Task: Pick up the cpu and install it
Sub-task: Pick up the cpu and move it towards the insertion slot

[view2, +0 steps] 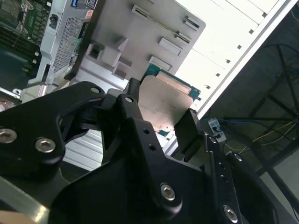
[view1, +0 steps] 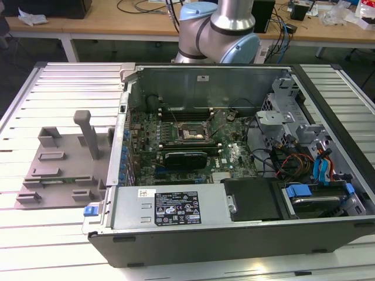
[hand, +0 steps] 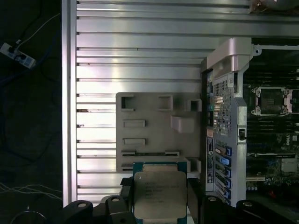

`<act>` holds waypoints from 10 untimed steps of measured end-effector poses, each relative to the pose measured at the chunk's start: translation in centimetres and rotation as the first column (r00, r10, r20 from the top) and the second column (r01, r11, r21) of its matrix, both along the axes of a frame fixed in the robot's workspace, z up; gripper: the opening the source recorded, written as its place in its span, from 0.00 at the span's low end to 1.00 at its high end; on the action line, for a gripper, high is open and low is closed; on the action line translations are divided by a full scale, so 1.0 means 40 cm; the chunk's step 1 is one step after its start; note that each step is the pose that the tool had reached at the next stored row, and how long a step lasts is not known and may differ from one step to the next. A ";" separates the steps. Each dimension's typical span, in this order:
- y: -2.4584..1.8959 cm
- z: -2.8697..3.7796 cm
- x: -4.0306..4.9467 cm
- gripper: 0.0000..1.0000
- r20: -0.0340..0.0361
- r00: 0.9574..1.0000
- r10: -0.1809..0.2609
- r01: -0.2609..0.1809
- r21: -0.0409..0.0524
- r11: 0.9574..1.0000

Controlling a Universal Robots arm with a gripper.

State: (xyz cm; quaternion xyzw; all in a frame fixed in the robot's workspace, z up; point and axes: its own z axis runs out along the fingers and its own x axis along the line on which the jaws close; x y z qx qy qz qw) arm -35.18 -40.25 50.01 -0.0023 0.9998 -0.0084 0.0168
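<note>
The cpu [hand: 160, 195] [view2: 163, 103] is a flat square chip with a silver-grey metal top on a green board. It hangs between the black fingers [hand: 194, 203] of my gripper [hand: 160, 207] [view2: 161, 120], which is shut on its two opposite edges. Chip and gripper are held high over the grey plastic fixture plate [hand: 154, 126] [view2: 140, 42] [view1: 58, 164], which lies on the slatted table beside the open computer case [view1: 234, 234]. The motherboard's silver-framed socket [view1: 190, 133] [hand: 272, 100] lies open inside the case, off to one side of the chip.
A long black expansion card [view1: 186, 157] sits just in front of the socket. The power supply [view1: 170, 206], drive bays and cables [view1: 304, 164] fill the case's front and the exterior view's right. The case's rear wall [hand: 224, 116] stands between fixture and motherboard. The arm's base [view1: 220, 29] rises behind the case.
</note>
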 end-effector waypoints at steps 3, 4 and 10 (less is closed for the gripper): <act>0.000 -0.018 0.015 0.55 0.000 1.000 0.000 0.000 -0.001 1.000; 0.000 -0.029 0.024 0.55 0.000 1.000 0.000 0.000 -0.001 1.000; 0.000 -0.085 0.076 0.55 0.000 1.000 0.000 0.000 -0.004 1.000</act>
